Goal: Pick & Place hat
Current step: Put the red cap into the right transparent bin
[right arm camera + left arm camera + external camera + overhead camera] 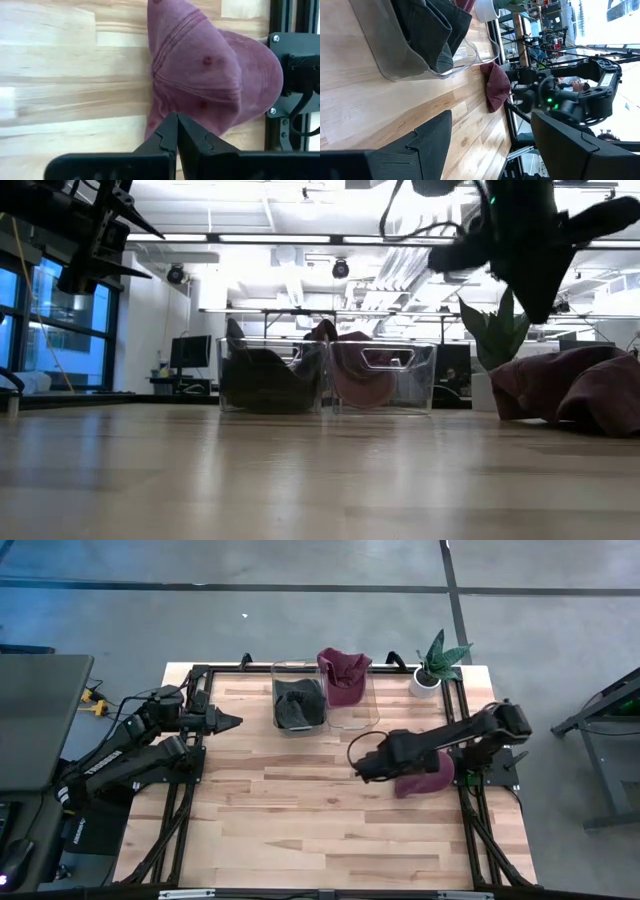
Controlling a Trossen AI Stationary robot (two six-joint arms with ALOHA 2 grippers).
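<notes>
A maroon hat [428, 781] lies flat on the wooden table near its right edge, also visible in the low view [575, 385] and, from above, in the right wrist view [215, 75]. My right gripper [176, 117] hangs above the hat's edge, pointing steeply down. Its fingers are shut with nothing between them, and in the low view it [538, 280] is clear of the hat. My left gripper [234, 722] waits open at the table's left side, raised, with its fingers [432, 137] pointing toward the bins.
Two clear bins stand at the far middle. The left one [298, 698] holds a dark hat. The right one [352, 700] has a second maroon hat [343, 672] draped over its far rim. A potted plant [436, 665] stands at the far right corner. Black frame rails [280, 100] run along the table's right edge.
</notes>
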